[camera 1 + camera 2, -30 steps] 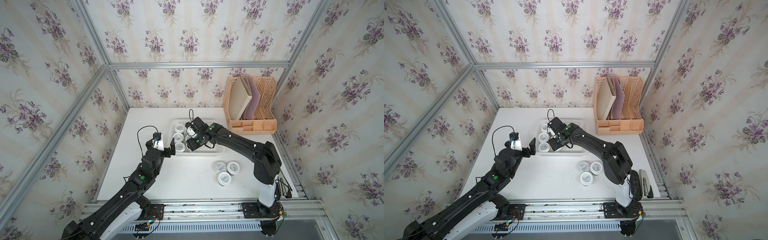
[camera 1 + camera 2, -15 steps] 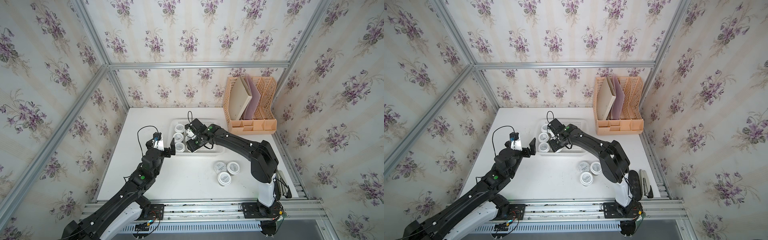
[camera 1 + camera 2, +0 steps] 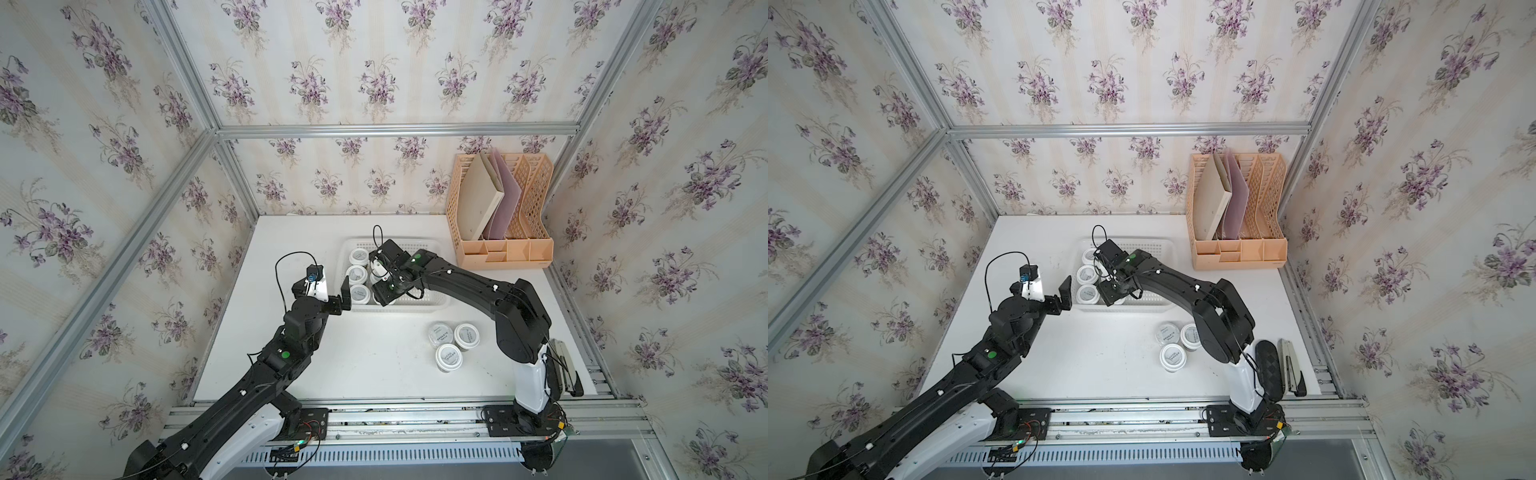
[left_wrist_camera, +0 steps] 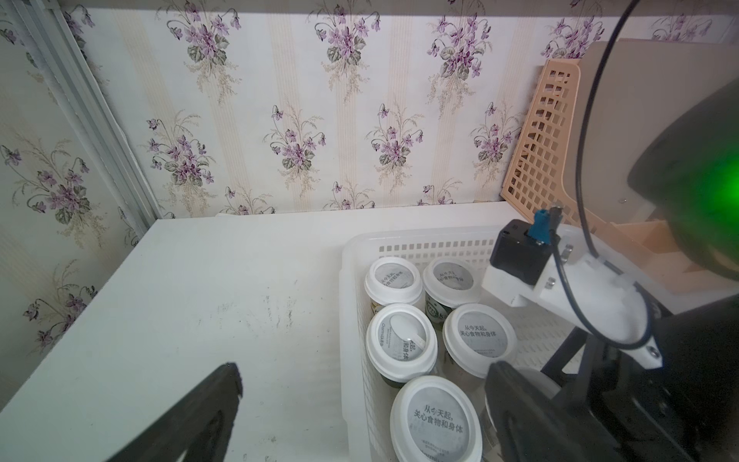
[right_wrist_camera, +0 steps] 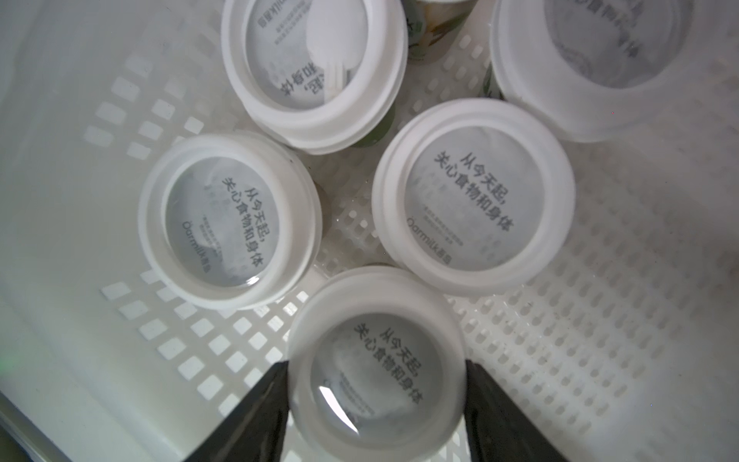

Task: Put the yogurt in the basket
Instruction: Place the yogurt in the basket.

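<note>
Since a second ago, our right arm has folded a little inward over the shallow white perforated plastic basket (image 3: pixel 432 305); the left arm has not stirred. Our right tool (image 5: pixel 376 368) is clamped on a small round yogurt cup with a white rimmed lid and grey printed top (image 5: pixel 378 340), one finger on each side of the lid. It hangs over the basket's grid floor, close beside five cups already standing there (image 5: pixel 474 196). Whether its base touches yet, we cannot tell.

We judge this is the set-down. We should keep the cup upright, lower it straight onto the bare patch of floor, and release only once it rests. With neighbours so close, we should part the fingers just enough to free the lid, then rise straight up.

Our left tool (image 4: pixel 364 370) is spread wide and empty, just outside the basket's wall; it should stay clear. Three more cups (image 3: pixel 449 358) wait clustered on the white worktop (image 3: pixel 374 365).
</note>
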Controlling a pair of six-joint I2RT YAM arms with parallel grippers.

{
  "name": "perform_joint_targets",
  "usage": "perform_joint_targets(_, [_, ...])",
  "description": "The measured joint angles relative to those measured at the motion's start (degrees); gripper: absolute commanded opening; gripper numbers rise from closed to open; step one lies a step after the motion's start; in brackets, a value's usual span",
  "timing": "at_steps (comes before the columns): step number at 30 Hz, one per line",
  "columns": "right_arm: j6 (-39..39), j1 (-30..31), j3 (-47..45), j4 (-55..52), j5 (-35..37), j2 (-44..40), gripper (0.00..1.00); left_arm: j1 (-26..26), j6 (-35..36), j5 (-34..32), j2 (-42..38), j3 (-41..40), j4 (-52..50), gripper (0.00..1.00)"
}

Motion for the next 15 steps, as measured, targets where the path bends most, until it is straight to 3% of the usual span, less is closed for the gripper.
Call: perform_joint_targets(15, [0.0, 0.1, -0.6, 0.3, -0.3, -2.0, 0.81, 0.0, 0.0, 0.0, -0.1, 0.0, 0.0, 0.99])
